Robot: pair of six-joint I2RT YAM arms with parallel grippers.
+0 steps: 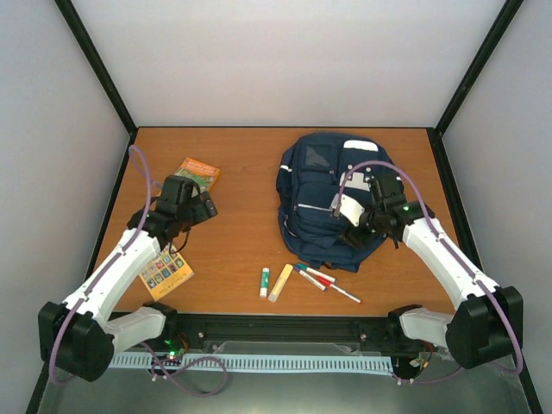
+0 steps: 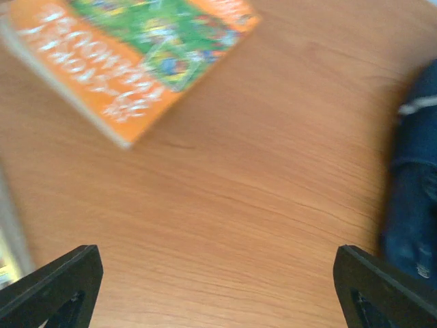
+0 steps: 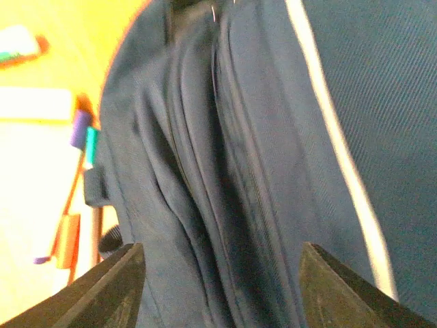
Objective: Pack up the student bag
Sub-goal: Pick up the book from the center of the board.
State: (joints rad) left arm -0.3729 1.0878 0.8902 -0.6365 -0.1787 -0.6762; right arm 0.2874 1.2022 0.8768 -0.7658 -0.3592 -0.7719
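The right fingers (image 3: pixel 113 283) stand apart, empty, directly over the student bag (image 3: pixel 273 150). Its zipper seam (image 3: pixel 235 178) runs straight ahead between them, apparently along the bag's length. The left fingers (image 2: pixel 58 280), also apart and empty, hang over bare tabletop (image 2: pixel 259 178) with the bag off to their right, so the right arm is nearer. Ahead-left lies an orange book (image 2: pixel 130 61), its white lettering too blurred to read.

One student bag (image 1: pixel 321 177), two books (image 1: pixel 197 172) — three markers (image 1: pixel 319 277)

Wooden table (image 1: pixel 250 181) within plain white walls (image 1: pixel 293 52), black frame posts (image 1: pixel 97 65) at corners.
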